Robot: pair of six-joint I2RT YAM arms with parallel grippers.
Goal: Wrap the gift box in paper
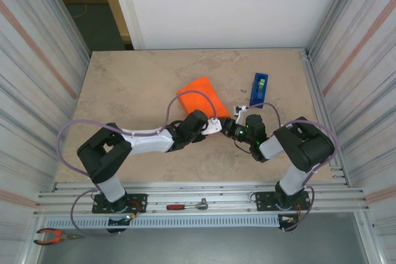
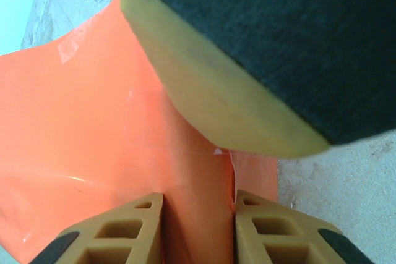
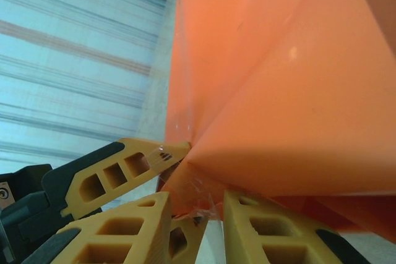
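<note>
The paper (image 1: 199, 96) is bright orange and glossy. It is wrapped into a smooth, straight-edged box shape a little beyond the middle of the table (image 1: 130, 85), and its near corner is drawn down toward my two wrists. Up close its skin is smooth with soft creases and pale glints of light, and the folds run together into a narrow point.

My left gripper (image 1: 213, 126) reaches in from the left and is closed on that paper. In the left wrist view an upright orange fold fills the gap between my tan fingers (image 2: 117, 239) and touches both of them. My right gripper (image 1: 234, 127) comes in from the right, nose to nose with the left one. Its jaws stand apart, and the pointed end of the fold hangs between them with a sliver of table showing beside it. A scrap of clear film (image 3: 201, 193) clings at that tip.

The two grippers crowd each other. One right finger (image 2: 247, 60), tan with a black pad, looms across the left wrist view and covers much of the paper, while a left finger (image 3: 117, 174) pokes into the right wrist view, right at the fold's point.

Further out, a blue tape dispenser (image 1: 259, 89) sits just beyond my right gripper, near the paper but apart from it. Off the table, on the rails by my bases, lies a red-handled tool (image 1: 187, 205). Orange-handled pliers (image 1: 54, 235) lie at the near left corner — well apart from everything.
</note>
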